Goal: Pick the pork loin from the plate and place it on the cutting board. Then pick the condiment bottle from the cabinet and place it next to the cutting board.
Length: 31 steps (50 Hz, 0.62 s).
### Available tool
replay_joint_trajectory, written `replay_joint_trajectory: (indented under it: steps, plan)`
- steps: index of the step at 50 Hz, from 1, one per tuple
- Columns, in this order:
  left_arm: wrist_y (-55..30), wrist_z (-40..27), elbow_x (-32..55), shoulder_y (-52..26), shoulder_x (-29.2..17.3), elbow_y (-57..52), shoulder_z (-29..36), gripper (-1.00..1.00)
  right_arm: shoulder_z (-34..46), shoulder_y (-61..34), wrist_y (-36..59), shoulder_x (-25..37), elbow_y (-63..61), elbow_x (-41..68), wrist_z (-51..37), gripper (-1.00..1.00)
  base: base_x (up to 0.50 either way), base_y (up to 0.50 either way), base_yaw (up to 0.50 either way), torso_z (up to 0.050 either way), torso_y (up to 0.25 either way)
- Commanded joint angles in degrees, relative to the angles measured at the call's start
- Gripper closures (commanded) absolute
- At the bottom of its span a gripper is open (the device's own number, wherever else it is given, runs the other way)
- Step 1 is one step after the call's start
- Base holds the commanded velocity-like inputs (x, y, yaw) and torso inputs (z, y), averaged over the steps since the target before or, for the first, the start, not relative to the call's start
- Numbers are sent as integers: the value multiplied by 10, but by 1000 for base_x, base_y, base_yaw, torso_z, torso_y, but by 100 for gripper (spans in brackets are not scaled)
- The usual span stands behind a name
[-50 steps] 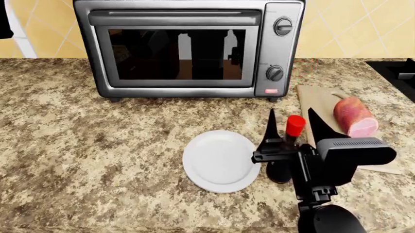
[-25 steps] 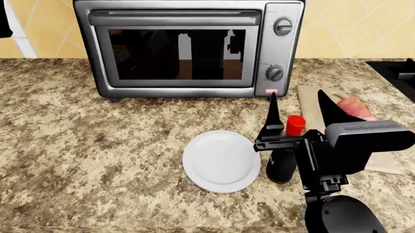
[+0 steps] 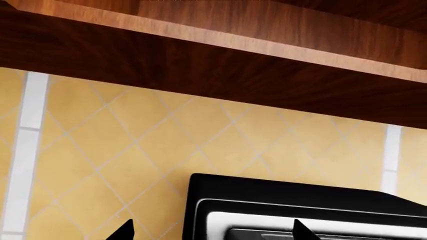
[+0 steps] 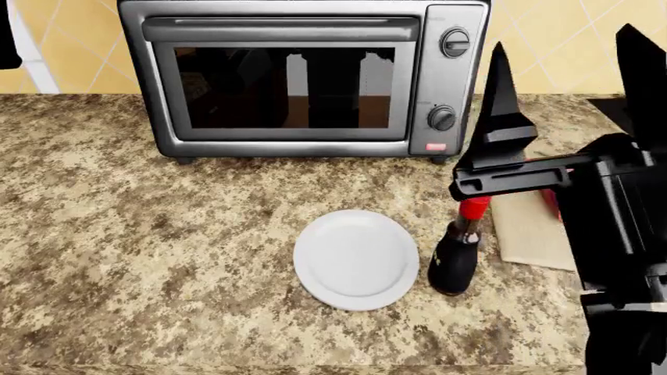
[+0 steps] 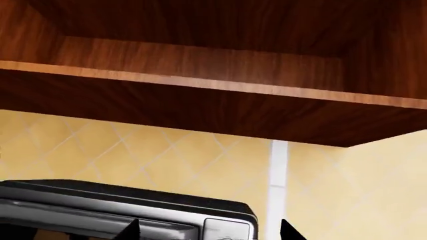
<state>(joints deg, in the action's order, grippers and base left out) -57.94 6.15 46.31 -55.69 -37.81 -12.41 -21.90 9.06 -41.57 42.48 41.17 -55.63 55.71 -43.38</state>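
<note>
Speckled brown stone covers the table, and the right claw hangs high above its right side with its two black prongs spread wide and nothing between them. Below that claw and slightly toward the robot's left stands the bottle, upright on the table, its round black body at the bottom and its red neck partly hidden behind the claw's crossbar. Just beside the bottle, on the side away from the claw, lies the white plate, bare on top. Under the claw's bulky black body sits the tan cutting board, close beside the bottle; only a sliver of the pink meat shows on it past the claw's frame. Beyond the claw's left prong stands the silver toaster oven against the yellow tiled wall. Seen from the right wrist, the claw's prong tips point toward that wall, with the underside of a dark wooden cabinet above. The left claw shows two dark prong tips set apart, empty, aimed at the oven's top edge.
</note>
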Motion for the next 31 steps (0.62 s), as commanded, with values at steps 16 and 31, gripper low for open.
replay_joint_trajectory:
  steps: [16, 31]
  plan:
    - [-202, -176, 201, 35, 58, -135, -160, -100, 298, -274, -206, 298, -44, 195, -251, -100, 0, 0, 0, 0, 0]
    - [-281, -293, 353, 44, 80, -133, -232, -100, 475, -386, -281, 341, -43, 165, -279, -100, 0, 0, 0, 0, 0]
